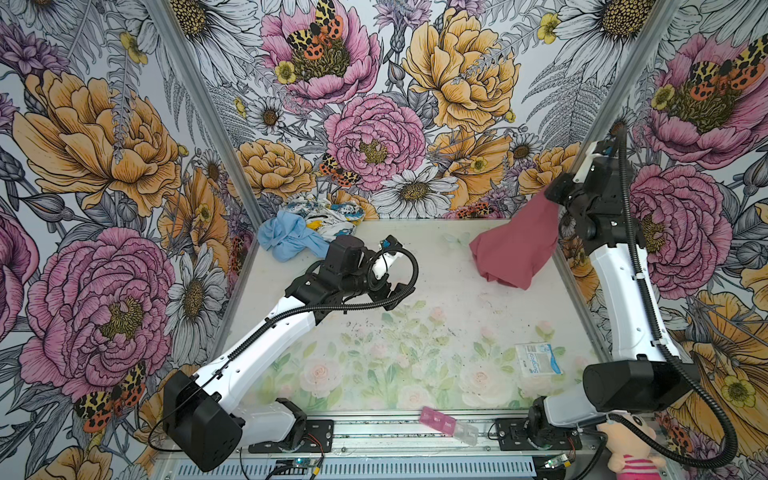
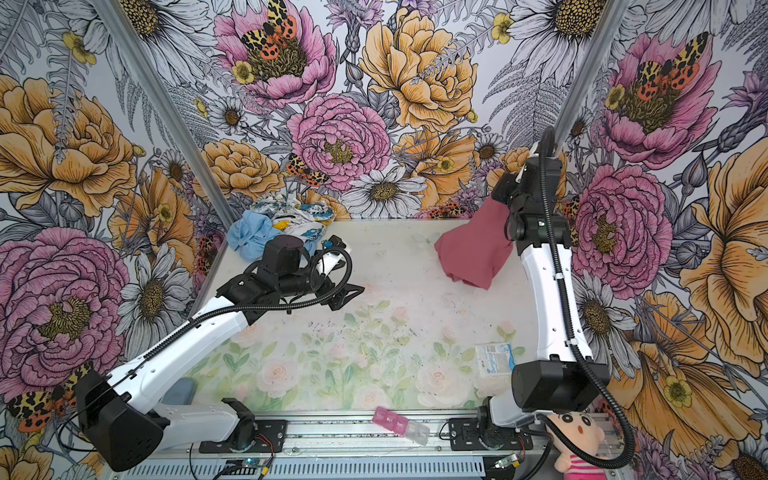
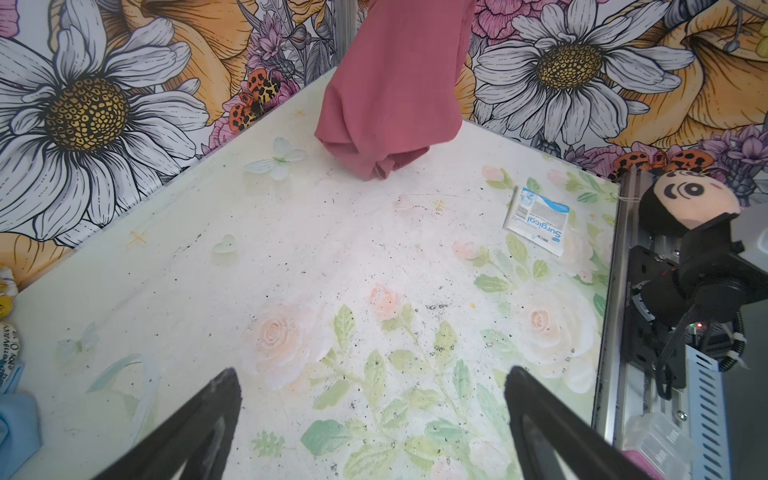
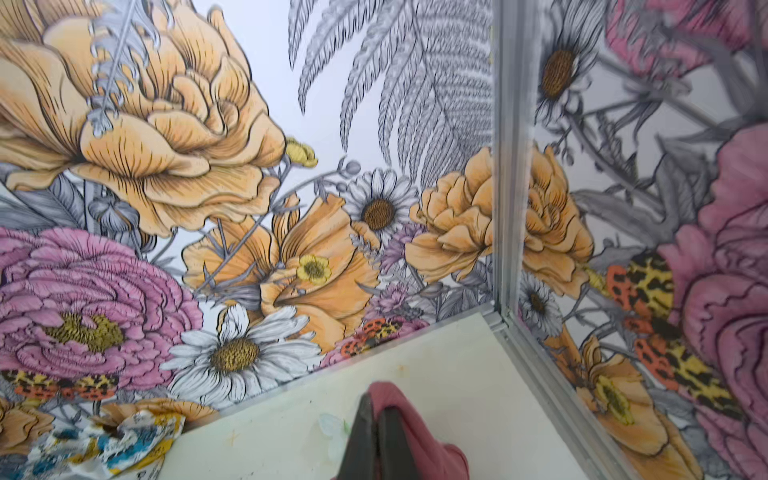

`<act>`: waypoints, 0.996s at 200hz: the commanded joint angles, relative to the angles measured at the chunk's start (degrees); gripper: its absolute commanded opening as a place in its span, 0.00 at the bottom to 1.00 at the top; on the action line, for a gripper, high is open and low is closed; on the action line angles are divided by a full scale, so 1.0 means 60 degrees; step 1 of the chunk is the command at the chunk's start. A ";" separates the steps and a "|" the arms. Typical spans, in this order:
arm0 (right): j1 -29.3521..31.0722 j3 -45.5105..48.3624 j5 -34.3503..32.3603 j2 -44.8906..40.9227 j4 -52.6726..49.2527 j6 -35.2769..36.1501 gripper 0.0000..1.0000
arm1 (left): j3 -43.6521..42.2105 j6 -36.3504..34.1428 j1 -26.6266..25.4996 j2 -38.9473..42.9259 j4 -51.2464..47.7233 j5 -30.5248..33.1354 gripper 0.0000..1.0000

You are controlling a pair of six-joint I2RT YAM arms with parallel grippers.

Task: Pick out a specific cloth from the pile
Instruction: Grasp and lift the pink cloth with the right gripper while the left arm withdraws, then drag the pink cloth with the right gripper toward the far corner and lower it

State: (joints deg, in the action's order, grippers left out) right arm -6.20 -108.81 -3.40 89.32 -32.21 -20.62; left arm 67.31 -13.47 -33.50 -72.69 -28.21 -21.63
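Cloth, rose-red, is seen hanging at far-right corner of desk, well apart from pile. Top fold is pinched by right gripper; jaws are clamped together on the fabric, w/ the rest draped down in loose folds. Whether lower end touches desk cannot be told. The pile is lodged in far-left corner against wall: light blue cloth in front, white printed cloth behind, touching. Left gripper is held above desk near the pile, jaws spread wide, nothing btw them. White packet marked "Surgical" is noted near right arm's base. Pink-and-clear plastic case is laid on front rail. Plush doll is seen at front-right corner.
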 commanded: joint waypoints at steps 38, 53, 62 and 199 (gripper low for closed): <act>-0.0169 -0.4414 0.0407 0.2399 -0.1773 0.0527 0.00 | -0.0047 0.0003 0.0096 0.0511 0.0141 0.0252 0.99; -0.0147 -0.4741 0.0549 0.2643 -0.1826 0.0486 0.00 | -0.0061 -0.0010 0.0132 0.0570 0.0127 0.0325 0.99; -0.0134 -0.4864 0.0552 0.2751 -0.1831 0.0414 0.00 | -0.0070 -0.0010 0.0175 0.0614 0.0138 0.0340 0.99; 0.1082 -0.6229 0.2232 0.4561 -0.1811 -0.0644 0.00 | -0.0205 -0.0025 0.0280 0.0794 0.0142 0.0348 0.99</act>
State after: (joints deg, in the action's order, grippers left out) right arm 0.45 -143.33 8.40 117.10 -44.58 -22.50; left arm 66.83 -13.47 -32.34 -68.82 -28.05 -20.56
